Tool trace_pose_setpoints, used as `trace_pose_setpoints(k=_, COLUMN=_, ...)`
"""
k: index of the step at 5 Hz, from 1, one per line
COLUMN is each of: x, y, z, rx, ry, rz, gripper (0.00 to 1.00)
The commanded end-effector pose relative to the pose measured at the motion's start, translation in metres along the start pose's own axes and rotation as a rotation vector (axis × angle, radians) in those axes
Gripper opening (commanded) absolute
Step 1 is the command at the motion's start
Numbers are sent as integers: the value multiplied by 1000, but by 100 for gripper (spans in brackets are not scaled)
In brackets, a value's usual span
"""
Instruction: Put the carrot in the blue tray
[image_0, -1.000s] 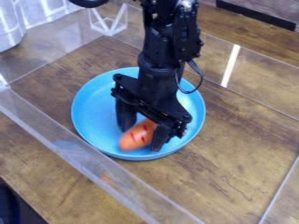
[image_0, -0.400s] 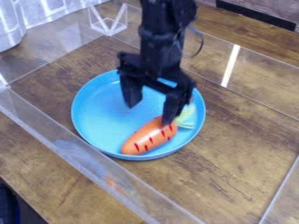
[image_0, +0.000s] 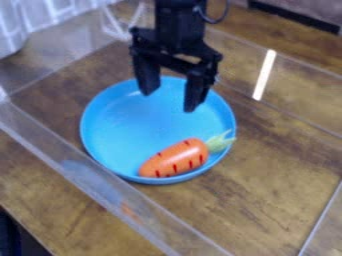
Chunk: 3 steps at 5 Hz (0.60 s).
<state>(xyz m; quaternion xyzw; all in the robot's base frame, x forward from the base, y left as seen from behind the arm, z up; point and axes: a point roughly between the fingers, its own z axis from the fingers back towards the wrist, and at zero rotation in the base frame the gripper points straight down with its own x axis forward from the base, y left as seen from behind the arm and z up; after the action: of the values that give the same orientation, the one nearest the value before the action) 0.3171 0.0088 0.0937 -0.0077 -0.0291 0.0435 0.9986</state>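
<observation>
The carrot lies on its side inside the blue tray, near the tray's front right rim, its green top pointing right. My gripper hangs above the tray's back edge, pointing down, open with nothing between its two black fingers. It is clear of the carrot, up and behind it.
The tray sits on a dark wooden tabletop. A clear plastic barrier runs along the front left. A strip of glare marks the table to the right. Pale objects stand at the back left corner.
The gripper has let go of the carrot and risen up and back from it. The carrot now rests flat in the tray.
</observation>
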Motion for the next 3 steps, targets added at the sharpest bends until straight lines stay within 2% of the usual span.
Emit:
trace_pose_setpoints(k=1, x=6, y=4, z=17, rx=-9, ry=-96, rz=10, gripper=100)
trace_pose_setpoints(k=3, x=1, y=-2, z=6, rx=-23, ry=-83, rz=0, gripper=100)
